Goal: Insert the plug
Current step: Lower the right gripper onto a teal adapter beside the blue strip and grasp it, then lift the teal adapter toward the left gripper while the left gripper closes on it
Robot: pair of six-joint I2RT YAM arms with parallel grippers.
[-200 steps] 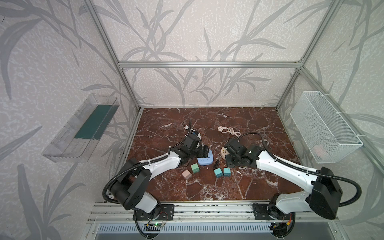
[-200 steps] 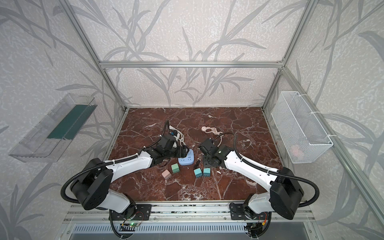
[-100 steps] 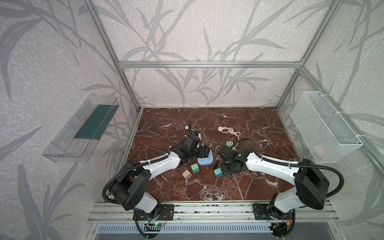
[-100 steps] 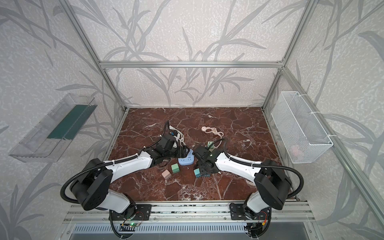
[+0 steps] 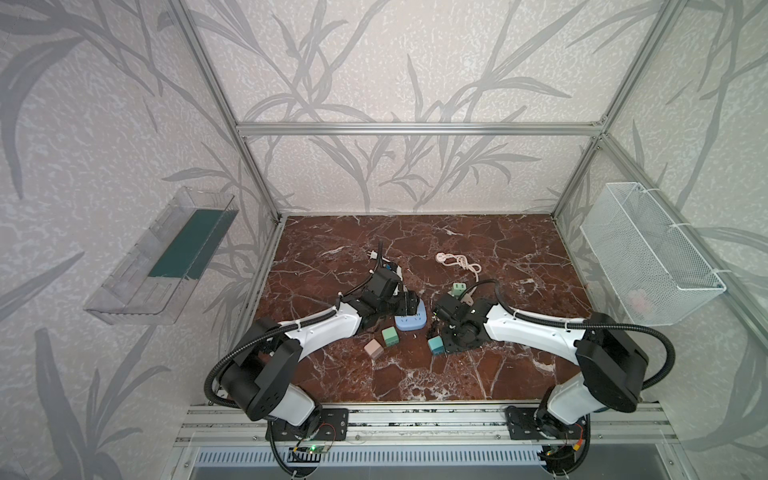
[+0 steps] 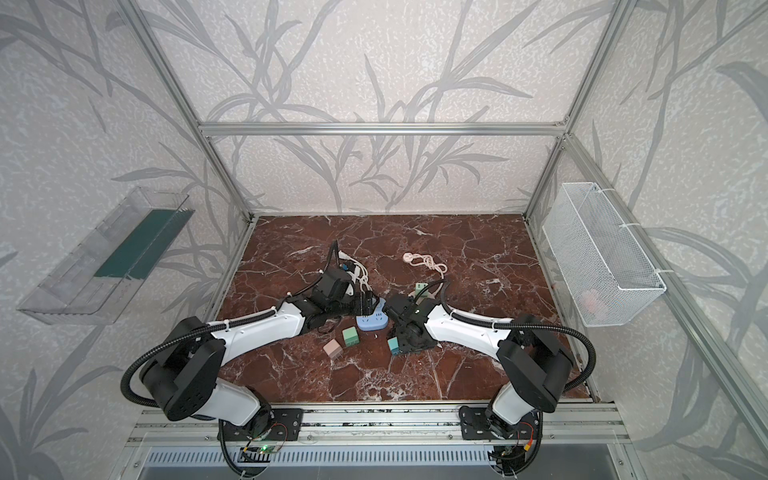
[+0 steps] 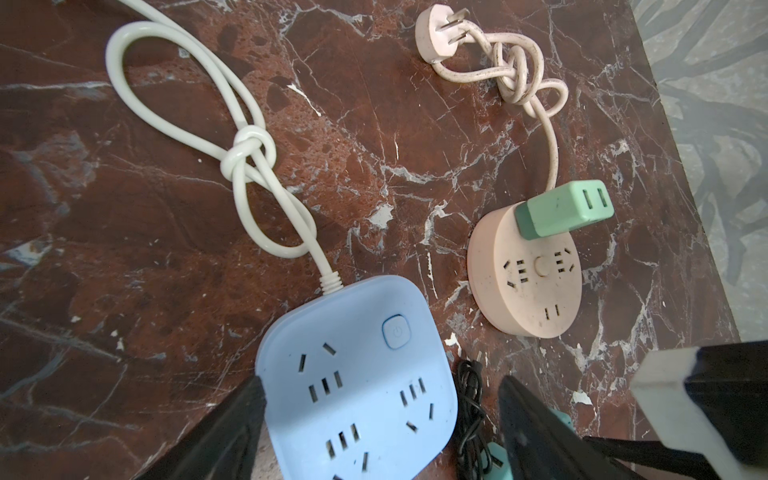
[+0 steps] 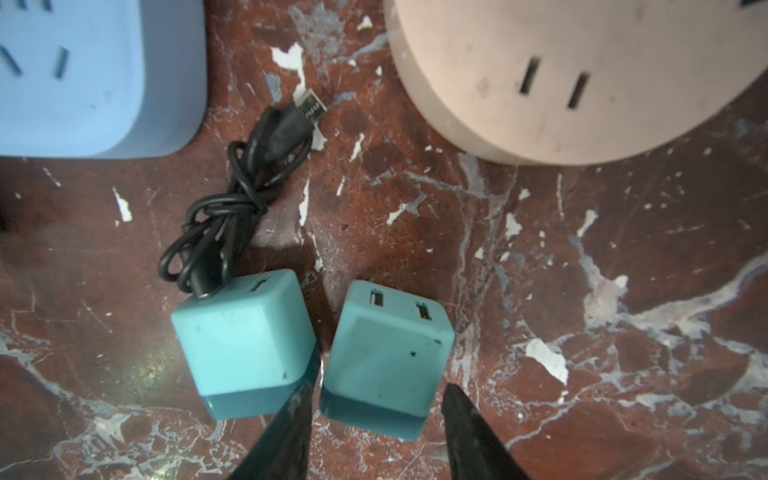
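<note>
- Teal plug (image 8: 386, 353) lies on the marble floor (image 5: 457, 374) near the middle. The blue power strip (image 7: 357, 374) is to its far-left and the round pink socket (image 7: 528, 282) is just beyond it.
- Left gripper (image 7: 381, 381): no change, parked over the blue power strip with jaws spread wide. One finger is at the strip's left edge and the other is clear of its right edge, so it's holding nothing. I read it as ready to brace.
- Pink cube (image 5: 374, 348) and green cube (image 5: 390, 336): untouched, near-left of the strip.
- Second teal cube (image 8: 245, 345), with the black cable (image 8: 232, 199) plugged in, sits just left of the plug. The slot between them is narrow and one right finger is in it.
- Right gripper (image 8: 377, 388): changed. A second ago it hung off to the right; now it's swung left and down. The jaws straddle the plug and are narrowing, but slivers of floor show at the sides, so it isn't clamped yet. I judge the pick imminent and insertion not begun.
- Green charger (image 7: 561, 208) takes the round socket's far side; its other slots are free.
- Room: open floor near and right. It's tight on the left, with the neighbour cube, the cable and the other arm close. I'd lift straight up.
</note>
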